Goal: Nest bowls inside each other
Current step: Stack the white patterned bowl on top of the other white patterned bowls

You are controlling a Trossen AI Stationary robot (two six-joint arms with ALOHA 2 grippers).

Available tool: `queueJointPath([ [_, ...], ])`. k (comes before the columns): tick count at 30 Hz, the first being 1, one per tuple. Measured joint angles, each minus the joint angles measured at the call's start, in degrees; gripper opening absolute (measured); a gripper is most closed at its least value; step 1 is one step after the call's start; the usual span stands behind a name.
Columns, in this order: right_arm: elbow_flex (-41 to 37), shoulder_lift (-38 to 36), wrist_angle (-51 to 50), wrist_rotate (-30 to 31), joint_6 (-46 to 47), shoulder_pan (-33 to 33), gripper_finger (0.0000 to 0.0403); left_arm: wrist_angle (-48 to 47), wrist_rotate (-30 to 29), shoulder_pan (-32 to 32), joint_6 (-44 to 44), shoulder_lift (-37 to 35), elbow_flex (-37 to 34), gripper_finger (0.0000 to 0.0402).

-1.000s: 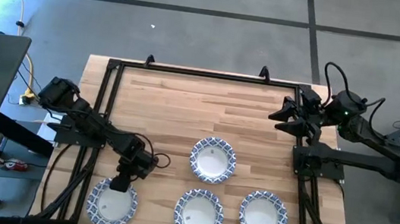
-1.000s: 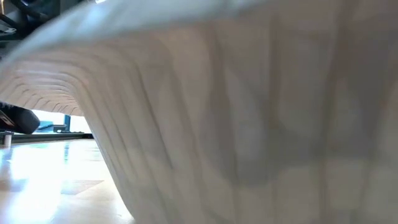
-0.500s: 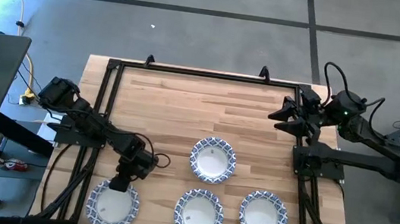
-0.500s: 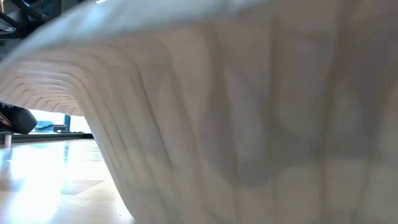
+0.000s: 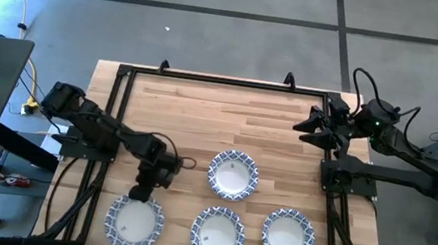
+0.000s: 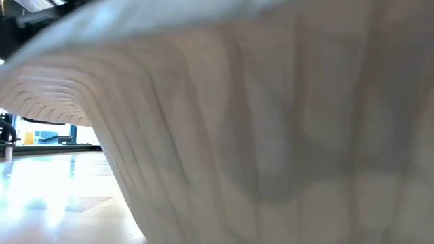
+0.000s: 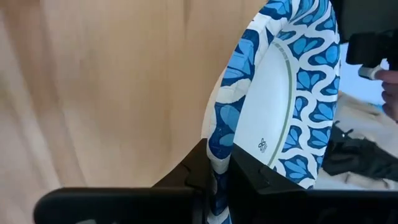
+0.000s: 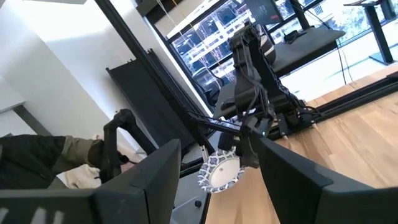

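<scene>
The right gripper has its two dark fingers spread wide with nothing between them. Beyond them, far across the wooden table, the left arm holds a patterned bowl by its rim, lifted off the tabletop. Windows fill the wall behind.

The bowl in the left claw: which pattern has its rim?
Blue-and-white swirls on the bowl; left wrist view.

Grey floor, bright windows
</scene>
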Motion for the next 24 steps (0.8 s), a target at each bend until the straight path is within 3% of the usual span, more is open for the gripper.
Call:
queueJointPath([
  [12,0.00,0.07,-0.32,0.19,-0.72,0.00,0.0206,-3.66,0.05,11.92,5.59,-1.62,12.27,0.0024],
  [24,-0.01,0.10,-0.52,0.37,-1.97,0.01,0.0206,-4.91,-6.90,24.50,2.09,-0.03,23.99,0.0024],
])
